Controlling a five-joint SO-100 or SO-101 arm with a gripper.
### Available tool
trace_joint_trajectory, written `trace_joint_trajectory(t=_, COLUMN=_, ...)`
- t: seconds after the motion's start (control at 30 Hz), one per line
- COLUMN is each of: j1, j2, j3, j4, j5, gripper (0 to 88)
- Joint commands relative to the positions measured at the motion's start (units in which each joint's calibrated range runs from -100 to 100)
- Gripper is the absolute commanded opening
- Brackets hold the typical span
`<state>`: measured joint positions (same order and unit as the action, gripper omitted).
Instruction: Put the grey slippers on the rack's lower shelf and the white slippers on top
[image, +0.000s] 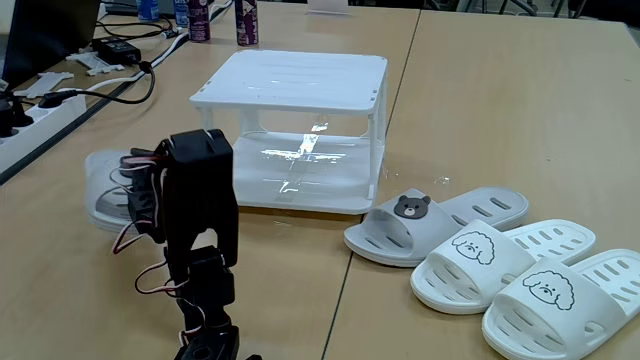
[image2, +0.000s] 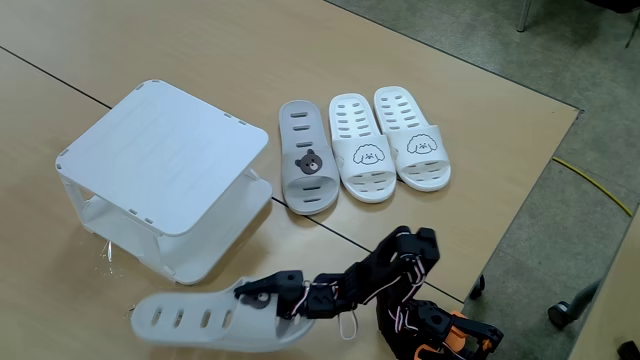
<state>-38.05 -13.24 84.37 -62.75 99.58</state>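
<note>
Here, the gripper (image2: 262, 293) clamps one grey slipper (image2: 200, 322).
Jaws closed on its strap end, beside the rack (image2: 160, 160).

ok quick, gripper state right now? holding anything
Gripper: closed on one of the grey slippers, holding it by its strap end beside the rack.
</note>
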Motion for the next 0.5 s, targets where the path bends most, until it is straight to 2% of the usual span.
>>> trace_joint_trajectory(t=0.0, j1=2.8, j2=-13.4, j3=9.0, j4=-0.4, j5=0.4, gripper=0.6)
trace_joint_trajectory(t=0.17, j1=6.6, j2=-20.1, j3=14.3, j4=-0.2, j5=0.4, gripper=0.6)
trace_joint_trajectory(t=0.47, j1=20.5, j2=-17.0, j3=14.3, j4=-0.2, j5=0.4, gripper=0.6)
